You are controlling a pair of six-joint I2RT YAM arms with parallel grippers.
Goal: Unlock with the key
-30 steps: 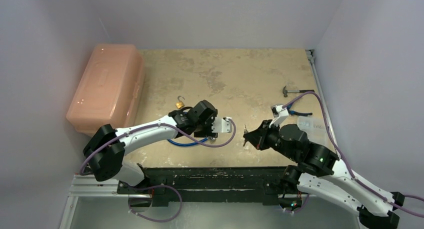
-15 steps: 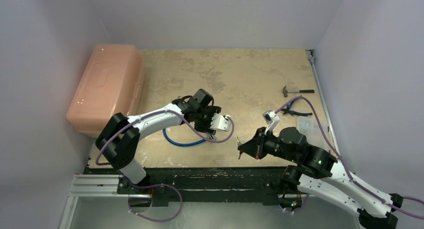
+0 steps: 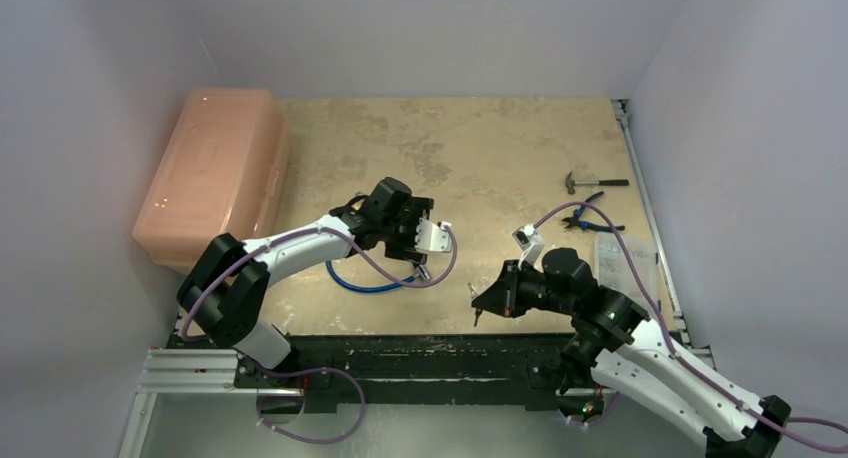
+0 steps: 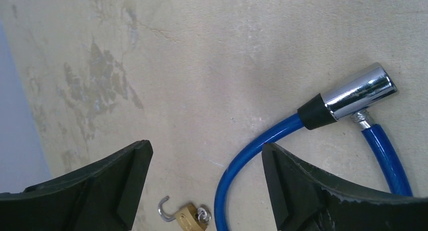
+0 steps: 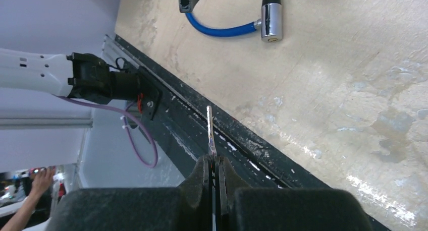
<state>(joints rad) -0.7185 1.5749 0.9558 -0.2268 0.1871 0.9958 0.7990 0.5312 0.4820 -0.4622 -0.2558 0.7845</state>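
Risk: on bench, blue cable lock lies loose and chrome head is unheld, so pushing key in likely shoves it away. key is pinched at one end only and may twist. left fingers spread wide, empty, over the cable. right fingers pressed together on key, near bench's front edge.

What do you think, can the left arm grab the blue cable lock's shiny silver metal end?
Probably yes. The left gripper is open, and the shiny silver metal end of the blue cable lock lies uncovered just beyond its fingers.
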